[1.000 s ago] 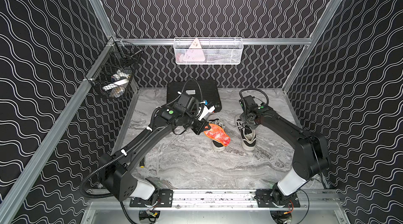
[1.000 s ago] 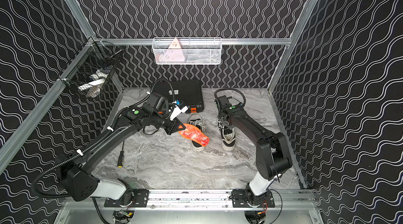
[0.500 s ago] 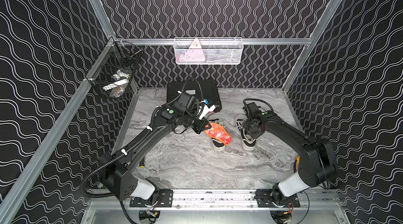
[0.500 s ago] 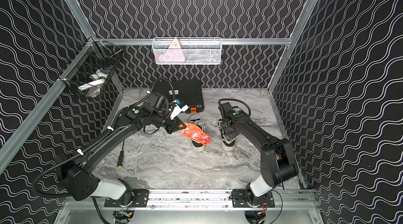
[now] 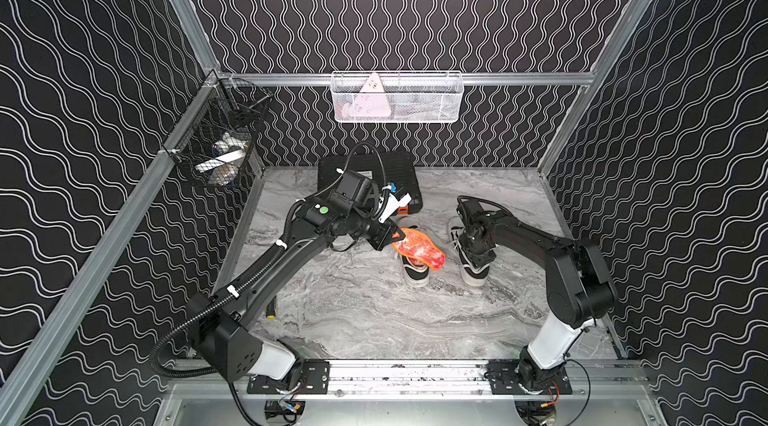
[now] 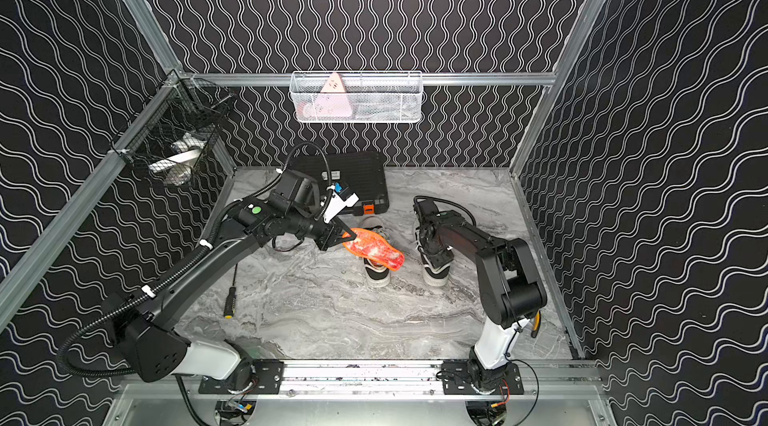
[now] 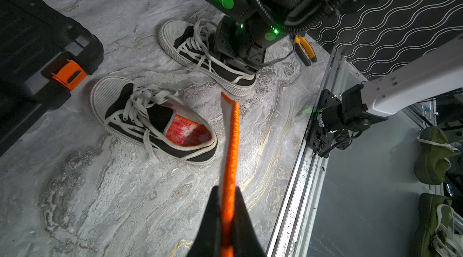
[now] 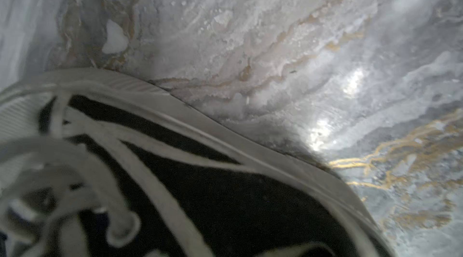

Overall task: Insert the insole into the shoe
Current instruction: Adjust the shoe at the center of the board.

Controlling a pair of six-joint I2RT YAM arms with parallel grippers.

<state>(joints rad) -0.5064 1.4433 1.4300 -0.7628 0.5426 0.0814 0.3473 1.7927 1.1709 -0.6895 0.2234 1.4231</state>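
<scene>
Orange insole (image 7: 231, 130) clamped tight in the left gripper (image 7: 226, 193).

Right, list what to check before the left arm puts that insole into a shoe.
1. Grip on the insole: ok, the left claw is shut on one end of it.
2. Left shoe, below the held insole, is free to take it: not ok, an orange fitted insole lies in it.
3. Right shoe opening reachable: not ok, the right claw sits at it.
4. Right claw open or shut: part open.
5. Both shoes upright on the table: ok.
</scene>
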